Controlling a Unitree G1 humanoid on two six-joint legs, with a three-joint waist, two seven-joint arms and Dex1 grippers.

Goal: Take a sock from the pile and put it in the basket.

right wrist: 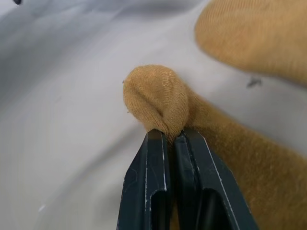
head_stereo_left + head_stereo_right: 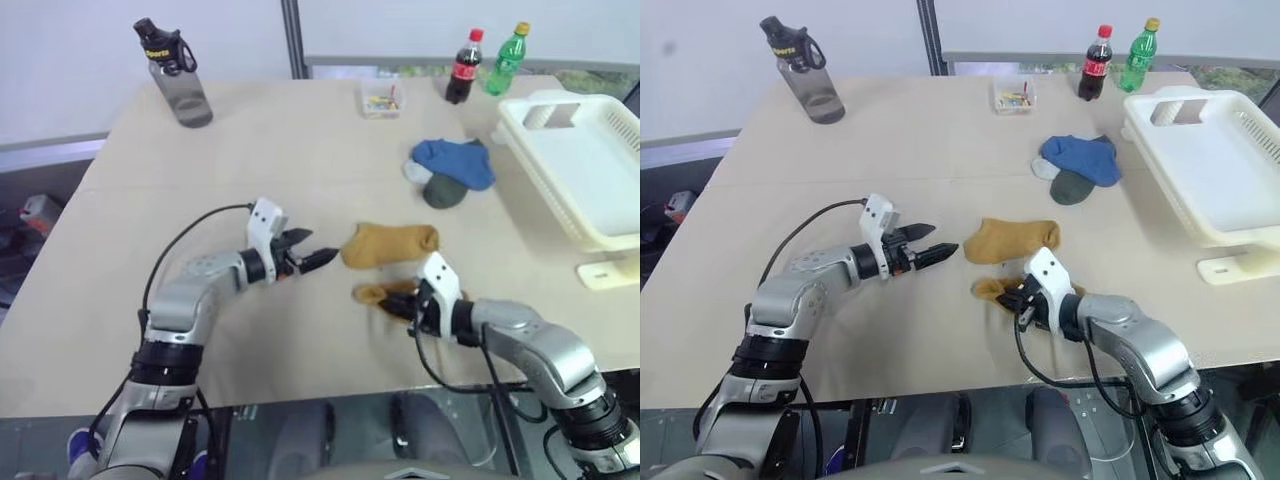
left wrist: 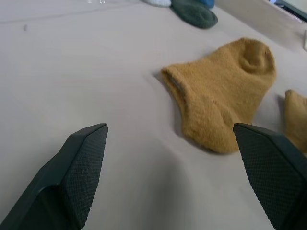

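Observation:
My right gripper (image 1: 170, 136) is shut on the toe end of a mustard-yellow sock (image 2: 372, 293) that lies bunched on the table near the front edge. A second mustard sock (image 2: 390, 245) lies flat just beyond it. My left gripper (image 2: 318, 252) is open and points at that flat sock's cuff (image 3: 220, 91) from the left, with nothing between its fingers. The pile (image 2: 452, 168) of blue, pale grey and dark grey socks sits farther back to the right. The white slotted basket (image 2: 540, 160) stands at the table's right edge, beside the pile.
A grey water bottle (image 2: 178, 75) stands at the back left. A small clear box (image 2: 381, 99), a cola bottle (image 2: 462, 66) and a green bottle (image 2: 507, 58) stand along the back. A small white piece (image 2: 608, 272) lies in front of the basket.

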